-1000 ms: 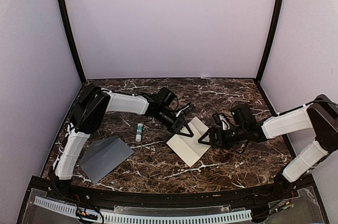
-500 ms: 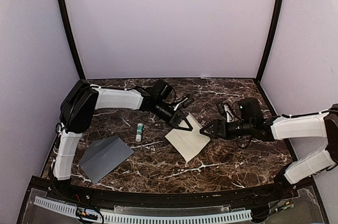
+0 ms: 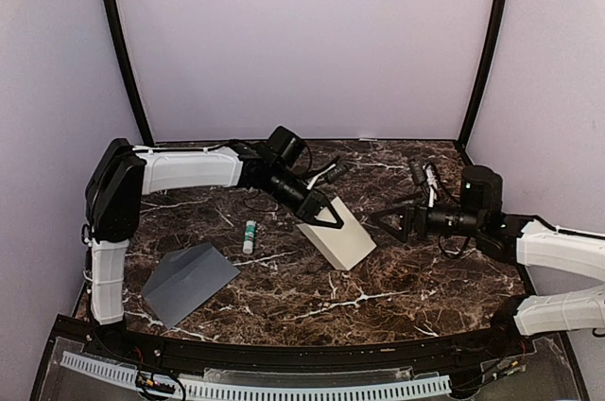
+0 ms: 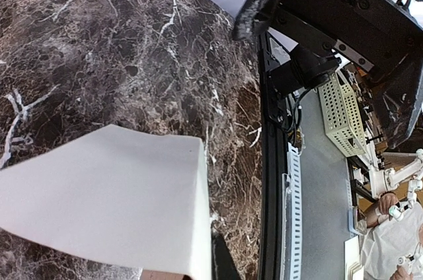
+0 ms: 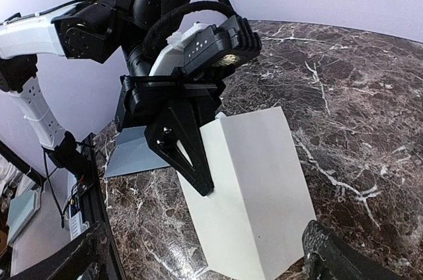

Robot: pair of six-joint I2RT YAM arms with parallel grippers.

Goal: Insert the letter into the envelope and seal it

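Left jaws clamp the far edge of the letter [image 3: 345, 242], which sits tilted on the surface [image 3: 416, 278]. Right jaws gape just beside it. The envelope [image 3: 189, 280] lies well left.

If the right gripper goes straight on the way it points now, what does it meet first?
Most likely the letter, pinched by the left gripper, straight ahead of the open right gripper; how far off is unclear.
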